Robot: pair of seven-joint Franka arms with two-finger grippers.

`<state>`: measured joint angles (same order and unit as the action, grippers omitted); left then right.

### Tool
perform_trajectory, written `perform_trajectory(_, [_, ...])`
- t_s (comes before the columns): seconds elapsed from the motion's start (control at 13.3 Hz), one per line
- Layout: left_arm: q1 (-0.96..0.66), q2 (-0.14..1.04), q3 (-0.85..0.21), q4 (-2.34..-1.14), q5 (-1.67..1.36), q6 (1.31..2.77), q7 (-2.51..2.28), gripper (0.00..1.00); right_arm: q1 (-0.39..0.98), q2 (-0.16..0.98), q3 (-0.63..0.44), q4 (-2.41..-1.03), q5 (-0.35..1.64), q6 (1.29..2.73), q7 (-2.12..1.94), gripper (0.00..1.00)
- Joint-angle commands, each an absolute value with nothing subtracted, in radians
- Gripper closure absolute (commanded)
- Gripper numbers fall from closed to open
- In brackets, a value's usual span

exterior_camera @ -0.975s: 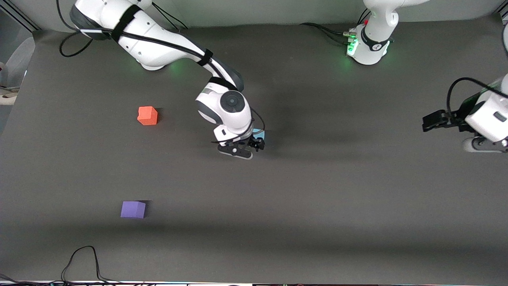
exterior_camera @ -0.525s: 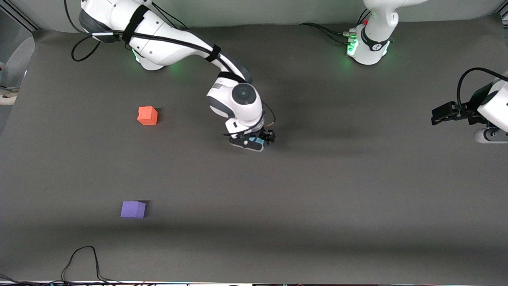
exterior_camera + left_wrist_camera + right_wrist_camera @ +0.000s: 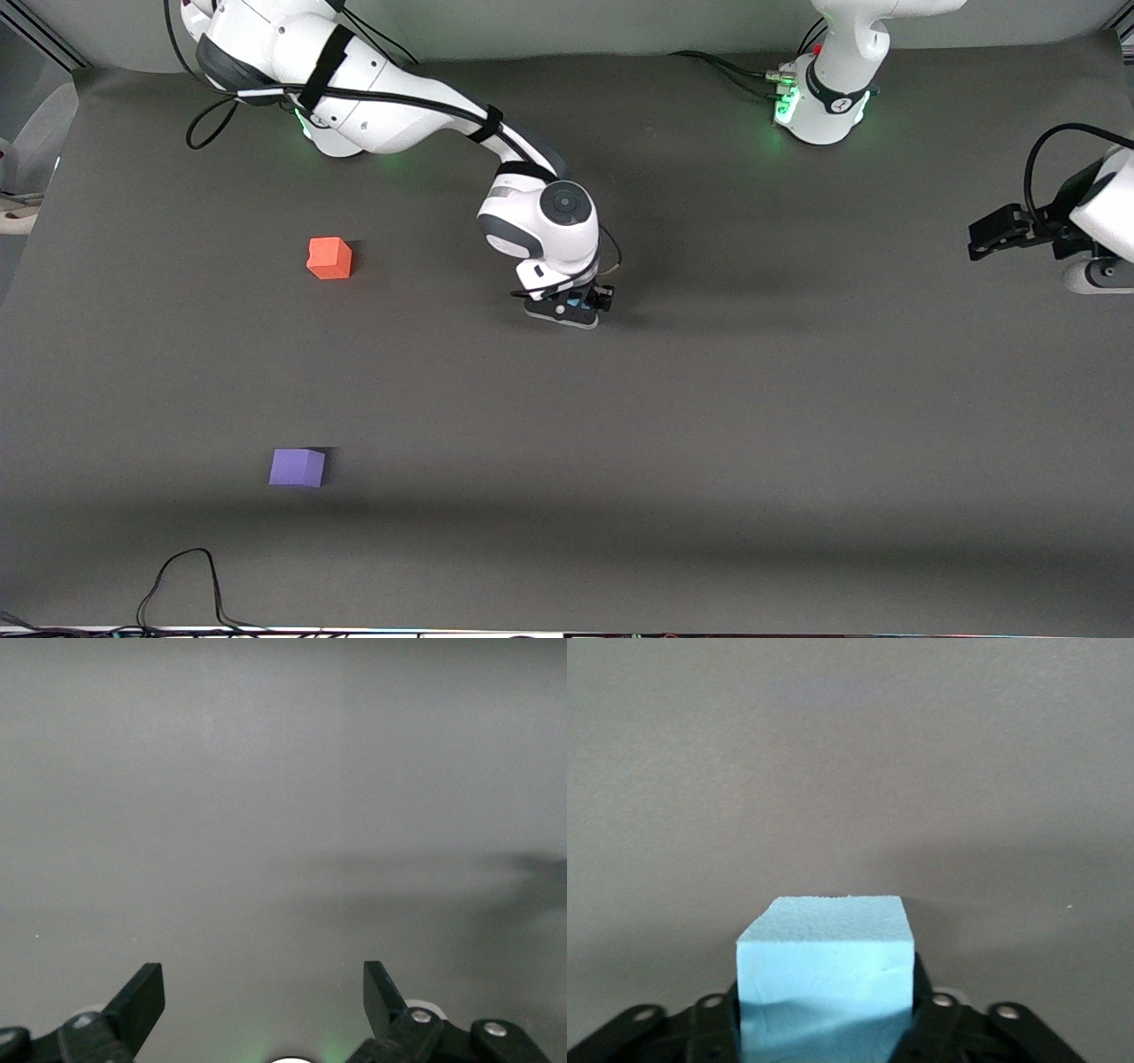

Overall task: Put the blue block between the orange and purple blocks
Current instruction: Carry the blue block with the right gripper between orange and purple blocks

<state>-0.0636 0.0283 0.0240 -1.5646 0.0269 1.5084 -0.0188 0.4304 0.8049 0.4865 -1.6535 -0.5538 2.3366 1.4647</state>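
The light blue block [image 3: 581, 304] sits at mid table, almost hidden under my right gripper [image 3: 574, 308]. In the right wrist view the blue block [image 3: 824, 961] fills the gap between the jaws, and the right gripper [image 3: 824, 1001] is still closing on both its sides, low at the table. The orange block [image 3: 330, 258] lies toward the right arm's end. The purple block [image 3: 297, 467] lies nearer the front camera than the orange one. My left gripper [image 3: 985, 236] waits open and empty in the air at the left arm's end; it also shows in the left wrist view [image 3: 264, 992].
A black cable [image 3: 182, 580] loops on the table's front edge, nearer the camera than the purple block. The left arm's base [image 3: 824, 97] stands at the table's back edge. Dark bare mat [image 3: 709, 443] covers the table.
My right gripper moved toward the left arm's end and came down around the blue block, which now sits between its jaws. My left gripper drifted slightly outward and up.
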Motion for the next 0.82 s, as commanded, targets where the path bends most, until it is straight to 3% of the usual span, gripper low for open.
perform_trajectory(0.0, [-0.094,0.000,0.057,-1.592,0.032,1.520,0.040,0.00,0.401,0.744,0.503,-1.655,-0.575,2.234,1.456,0.67])
perform_trajectory(0.3, [-0.094,-0.002,0.069,-1.589,0.025,1.509,0.063,0.00,0.283,0.544,0.509,-1.802,-0.449,2.154,1.198,0.67])
perform_trajectory(0.53, [-0.094,-0.002,0.068,-1.586,0.021,1.511,0.063,0.00,0.270,0.320,0.317,-1.952,-0.173,2.155,0.816,0.67])
perform_trajectory(0.75, [-0.095,-0.003,0.061,-1.586,0.015,1.509,0.064,0.00,0.272,0.183,0.108,-2.058,-0.103,2.151,0.564,0.67])
